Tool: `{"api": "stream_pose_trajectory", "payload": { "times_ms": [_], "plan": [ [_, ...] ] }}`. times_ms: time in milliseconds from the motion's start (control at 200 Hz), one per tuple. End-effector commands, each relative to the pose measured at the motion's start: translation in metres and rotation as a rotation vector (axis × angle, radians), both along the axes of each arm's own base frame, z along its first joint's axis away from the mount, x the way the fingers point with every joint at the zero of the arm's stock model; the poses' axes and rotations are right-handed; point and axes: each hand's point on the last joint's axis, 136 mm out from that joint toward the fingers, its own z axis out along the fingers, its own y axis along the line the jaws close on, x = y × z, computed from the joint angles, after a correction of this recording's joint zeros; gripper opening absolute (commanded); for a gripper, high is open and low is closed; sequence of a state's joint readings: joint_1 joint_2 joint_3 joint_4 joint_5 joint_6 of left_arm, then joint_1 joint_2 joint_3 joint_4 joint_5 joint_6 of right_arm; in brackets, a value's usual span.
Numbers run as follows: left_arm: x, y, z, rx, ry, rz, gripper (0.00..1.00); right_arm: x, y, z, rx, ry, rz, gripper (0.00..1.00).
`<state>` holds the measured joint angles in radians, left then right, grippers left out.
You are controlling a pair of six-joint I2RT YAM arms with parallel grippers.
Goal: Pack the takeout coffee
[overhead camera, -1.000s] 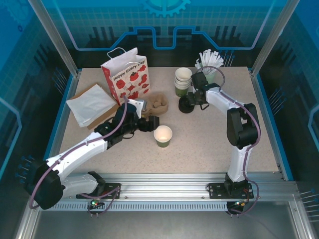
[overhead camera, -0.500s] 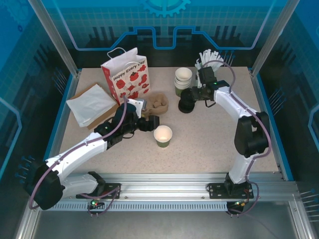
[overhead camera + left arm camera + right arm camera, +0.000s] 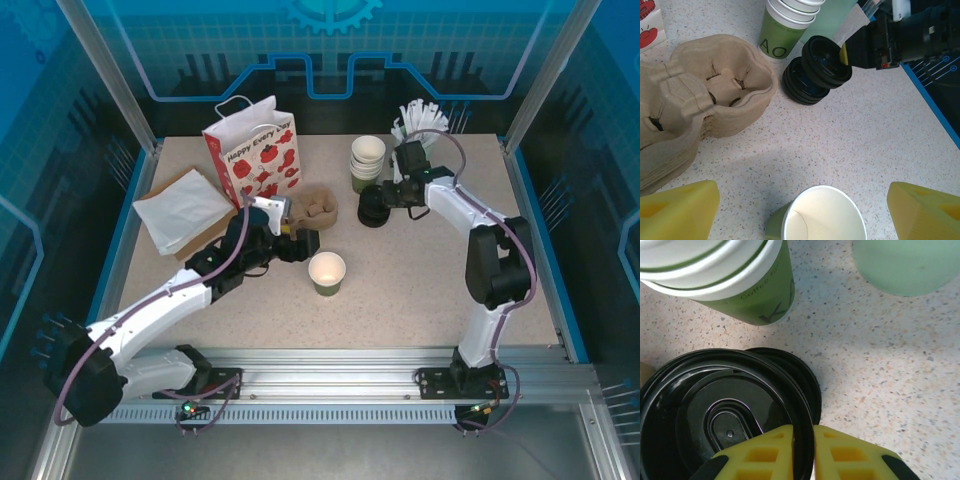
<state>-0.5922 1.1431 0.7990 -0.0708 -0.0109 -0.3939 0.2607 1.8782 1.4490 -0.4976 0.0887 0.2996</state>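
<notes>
lids right of carrier | open cup before it | bag behind it

The left wrist view cuts off the open cup at its bottom edge, and the right wrist view crops the black lid and nested cups.

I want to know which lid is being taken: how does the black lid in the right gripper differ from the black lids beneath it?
The held lid is one piece, tilted, its rim pinched by the shut right gripper; the stack of lids is several pieces lying flat on the table. The held lid sits off-centre, toward that gripper; the stack is ungripped. Both are black and round.
</notes>
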Motion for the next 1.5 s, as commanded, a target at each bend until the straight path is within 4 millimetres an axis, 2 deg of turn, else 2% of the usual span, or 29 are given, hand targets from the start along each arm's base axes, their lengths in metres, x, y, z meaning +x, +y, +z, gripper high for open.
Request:
{"api": "stream_pose_trajectory", "payload": {
  "times_ms": [0,55,150,200,270,325,390,420,525,635,790,940,995,1101,1246,1366,1491],
  "plan": [
    [-0.003,0.002,0.005,-0.007,-0.021,0.009,0.89,0.014,0.003,-0.007,0.071,-0.029,-0.018,0.16],
    [-0.003,0.003,0.005,-0.005,-0.019,0.009,0.89,0.015,0.001,-0.012,0.111,-0.021,-0.037,0.16],
    [-0.003,0.004,0.004,-0.001,-0.019,0.013,0.89,0.014,-0.011,-0.018,0.001,-0.025,-0.066,0.16],
    [-0.003,0.005,0.003,0.001,-0.019,0.014,0.89,0.013,-0.009,-0.020,-0.019,-0.027,-0.040,0.16],
    [-0.003,0.005,0.002,0.004,-0.021,0.014,0.89,0.011,0.009,-0.021,0.171,0.000,0.009,0.17],
    [-0.003,0.004,0.000,0.005,-0.018,0.013,0.89,0.013,0.006,-0.024,0.312,0.022,-0.031,0.17],
    [-0.003,0.003,0.000,0.005,-0.016,0.010,0.89,0.012,-0.010,-0.029,0.143,0.012,-0.062,0.16],
    [-0.003,0.004,0.000,0.006,-0.015,0.011,0.89,0.010,-0.010,-0.028,0.095,0.012,-0.049,0.16],
    [-0.002,0.005,-0.002,0.013,-0.017,0.015,0.89,0.007,-0.005,-0.025,0.147,0.005,-0.040,0.16],
    [-0.001,0.004,0.000,0.012,-0.020,0.015,0.89,0.005,-0.005,-0.010,0.153,-0.039,-0.037,0.16],
    [0.000,0.005,0.004,0.000,-0.026,0.026,0.89,-0.004,-0.003,0.029,0.218,-0.104,-0.025,0.16],
    [0.004,0.006,0.027,-0.099,-0.066,0.069,0.90,-0.029,0.012,0.078,0.383,-0.185,0.000,0.16],
    [0.005,0.004,0.044,-0.181,-0.089,0.076,0.91,-0.041,0.027,0.100,0.504,-0.214,0.029,0.16],
    [0.002,-0.006,0.089,-0.408,-0.143,0.039,0.93,-0.069,0.063,0.148,0.755,-0.267,0.108,0.16],
    [-0.006,-0.013,0.152,-0.730,-0.184,-0.018,0.95,-0.109,0.104,0.208,0.932,-0.362,0.210,0.17],
    [-0.008,-0.010,0.185,-0.925,-0.181,-0.019,0.95,-0.130,0.122,0.242,1.046,-0.434,0.260,0.17],
    [-0.004,-0.010,0.204,-1.044,-0.152,-0.022,0.96,-0.145,0.142,0.259,1.119,-0.456,0.308,0.17]
  ]
}}
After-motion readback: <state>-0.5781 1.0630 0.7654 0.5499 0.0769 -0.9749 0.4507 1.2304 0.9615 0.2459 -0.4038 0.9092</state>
